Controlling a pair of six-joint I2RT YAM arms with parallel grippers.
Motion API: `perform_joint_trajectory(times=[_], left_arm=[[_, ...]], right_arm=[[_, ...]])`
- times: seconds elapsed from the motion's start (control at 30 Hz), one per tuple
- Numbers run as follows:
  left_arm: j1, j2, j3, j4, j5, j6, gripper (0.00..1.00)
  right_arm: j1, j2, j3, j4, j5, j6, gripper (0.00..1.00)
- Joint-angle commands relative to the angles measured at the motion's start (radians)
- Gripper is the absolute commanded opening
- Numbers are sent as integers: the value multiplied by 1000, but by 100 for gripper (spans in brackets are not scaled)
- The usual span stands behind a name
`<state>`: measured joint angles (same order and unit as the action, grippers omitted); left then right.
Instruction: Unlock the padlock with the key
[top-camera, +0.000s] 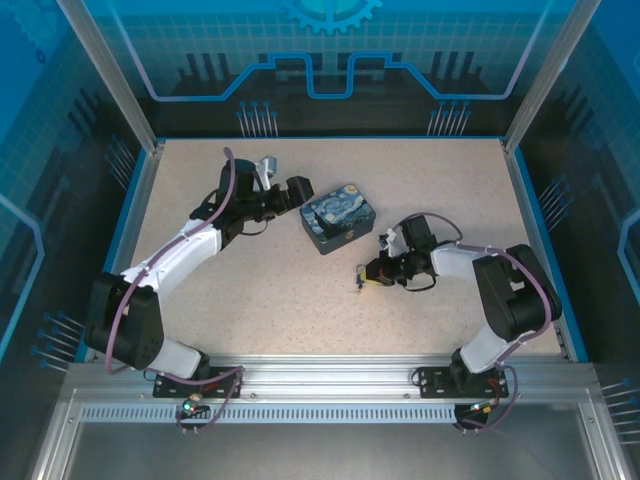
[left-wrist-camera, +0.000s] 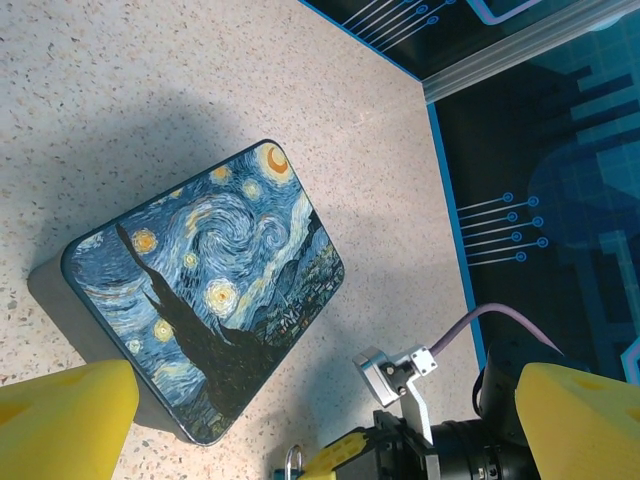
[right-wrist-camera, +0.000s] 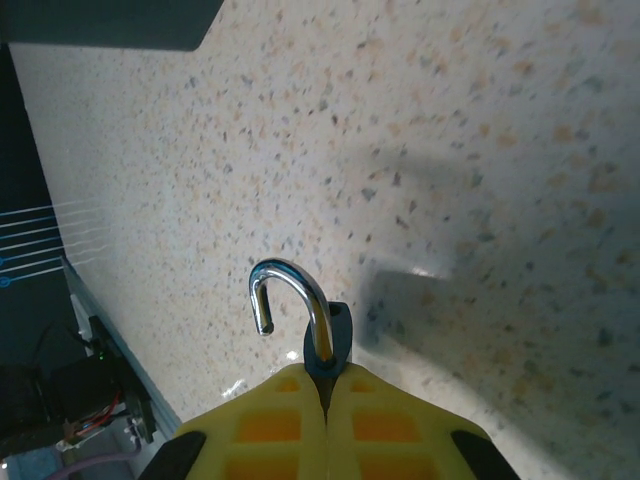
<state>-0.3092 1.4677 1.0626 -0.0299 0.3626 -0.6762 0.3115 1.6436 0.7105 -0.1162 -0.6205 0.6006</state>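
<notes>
My right gripper (right-wrist-camera: 325, 378) is shut on the padlock (right-wrist-camera: 337, 330), whose dark blue body is pinched between the yellow fingers. Its silvery shackle (right-wrist-camera: 290, 285) stands up with its free end out of the body. In the top view the right gripper (top-camera: 370, 272) holds the padlock (top-camera: 358, 281) low over the table, in front of the painted box. The shackle (left-wrist-camera: 293, 460) also peeks in at the bottom of the left wrist view. My left gripper (left-wrist-camera: 325, 390) is open wide with nothing between its fingers, and hovers at the box's left side (top-camera: 302, 191). The key is hidden.
A blue-and-yellow starry-night box (top-camera: 338, 217) lies closed mid-table between the two arms, large in the left wrist view (left-wrist-camera: 205, 290). Blue rails edge the speckled table (top-camera: 450, 180) at the back and sides.
</notes>
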Motion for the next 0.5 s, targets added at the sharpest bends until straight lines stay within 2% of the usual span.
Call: perform_joint_trajectory(times=[0.0,0.13,0.3,0.47], left_arm=[[10,-26,-16,-20,-20,31,99],[13,-33,-17,-34,-26,40,99],[29,-56,-18,-54,-34,54,99],[62,-101,-39,-78,-59,76,99]], right_arm=[[-9,27,20,-40,49,-10,7],[-24,16,13,-35,81,-4,12],[-32,-24,23,-75,112,-22,30],[-70,-92,7,-119,132,-40,33]])
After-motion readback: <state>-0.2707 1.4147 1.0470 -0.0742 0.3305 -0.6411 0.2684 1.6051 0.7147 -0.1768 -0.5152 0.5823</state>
